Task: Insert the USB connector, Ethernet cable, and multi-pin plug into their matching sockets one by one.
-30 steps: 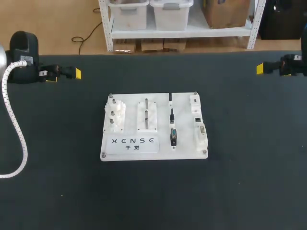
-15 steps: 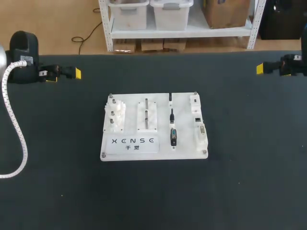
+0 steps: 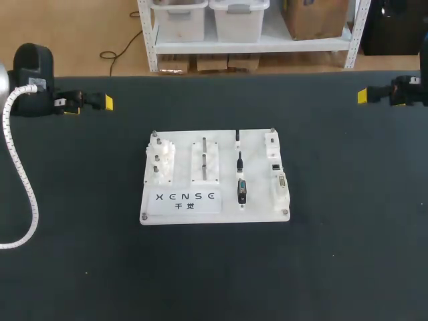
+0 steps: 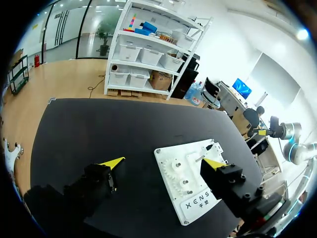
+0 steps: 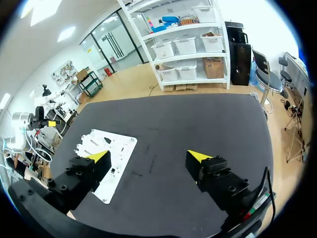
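Both claws hang well away from the work: the left claw [image 4: 163, 162] by the table's [image 3: 348, 267] far left corner, the right claw [image 5: 148, 156] by its far right corner. Each is spread wide and grasps nothing. The white board [image 3: 180, 207] lies flat in the middle of the table. The three dark plugs [image 3: 239, 160] sit on it in a line running from its far edge toward its near edge, just beside the column of sockets [image 3: 275, 166] along its right edge. The largest, nearest the near edge, is likely the multi-pin plug [image 3: 241, 191]; the two smaller ones are too small to tell apart, so nothing looks inserted yet. The plugs sit so close together that a wide claw coming down on one could knock its neighbour. A plug gripped crooked could jam at its socket, and a sideways push could slide the board, since no clamp shows.
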Available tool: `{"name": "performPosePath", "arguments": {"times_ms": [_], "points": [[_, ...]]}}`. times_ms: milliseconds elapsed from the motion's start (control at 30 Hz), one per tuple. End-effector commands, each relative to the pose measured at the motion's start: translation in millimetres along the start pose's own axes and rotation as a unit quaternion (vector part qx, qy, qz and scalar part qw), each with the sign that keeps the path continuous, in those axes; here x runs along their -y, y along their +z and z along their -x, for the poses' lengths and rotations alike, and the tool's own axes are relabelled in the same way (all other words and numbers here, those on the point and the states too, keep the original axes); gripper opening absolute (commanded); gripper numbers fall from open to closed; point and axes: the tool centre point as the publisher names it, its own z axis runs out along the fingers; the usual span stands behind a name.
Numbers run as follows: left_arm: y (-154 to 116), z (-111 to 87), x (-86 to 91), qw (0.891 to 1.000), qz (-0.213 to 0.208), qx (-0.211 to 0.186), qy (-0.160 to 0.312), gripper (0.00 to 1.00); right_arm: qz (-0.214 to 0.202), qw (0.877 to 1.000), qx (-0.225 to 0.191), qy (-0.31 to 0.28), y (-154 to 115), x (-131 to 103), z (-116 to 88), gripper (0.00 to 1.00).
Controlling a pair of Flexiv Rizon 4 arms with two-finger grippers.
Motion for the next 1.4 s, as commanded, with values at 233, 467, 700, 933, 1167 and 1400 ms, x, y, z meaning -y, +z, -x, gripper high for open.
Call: {"name": "performPosePath", "arguments": {"times_ms": [233,467,700,933,1167,1400], "points": [[0,0.0,0.0,1.0,0.0,0.0,0.0,1.0,-0.101,0.995,-0.009,-0.015,33,-44,8,1.0],[0,0.0,0.0,1.0,0.0,0.0,0.0,1.0,-0.129,0.991,-0.029,-0.011,64,-91,8,1.0],[0,0.0,0.0,1.0,0.0,0.0,0.0,1.0,-0.158,0.985,-0.074,-0.006,98,-132,1,1.0],[0,0.0,0.0,1.0,0.0,0.0,0.0,1.0,-0.196,0.974,-0.115,-0.004,124,-157,-5,1.0],[0,0.0,0.0,1.0,0.0,0.0,0.0,1.0,-0.248,0.957,-0.15,-0.004,144,-162,-20,1.0],[0,0.0,0.0,1.0,0.0,0.0,0.0,1.0,-0.276,0.946,-0.172,-0.006,163,-163,-35,1.0]]}}
